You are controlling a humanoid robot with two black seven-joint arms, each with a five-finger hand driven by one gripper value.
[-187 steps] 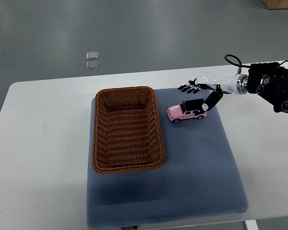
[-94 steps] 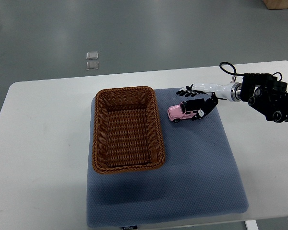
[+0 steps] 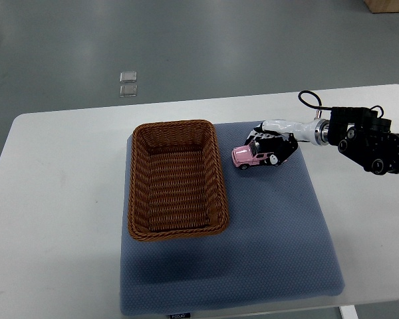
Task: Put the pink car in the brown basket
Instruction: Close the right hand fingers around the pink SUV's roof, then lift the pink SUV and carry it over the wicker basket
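My right hand (image 3: 271, 141) has come down and curled its fingers over the pink car (image 3: 254, 156), seemingly gripping it, right of the brown basket (image 3: 176, 178), so lifting comes next.

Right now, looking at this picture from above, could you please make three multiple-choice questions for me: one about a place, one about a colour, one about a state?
1. Where is the pink car?
A. Inside the basket
B. On the blue mat, right of the basket in the picture
C. On the bare white table

2. What colour is the basket?
A. Brown
B. Green
C. White

3. What is the right hand doing?
A. Resting far from the car
B. Holding the car above the basket
C. Closing its fingers around the car, which sits on the mat

Answers:
1. B: the car's wheels sit on the blue mat, just beside the basket's right rim.
2. A: the woven wicker is brown.
3. C: the fingers wrap over the car's rear half, and the car is not lifted.
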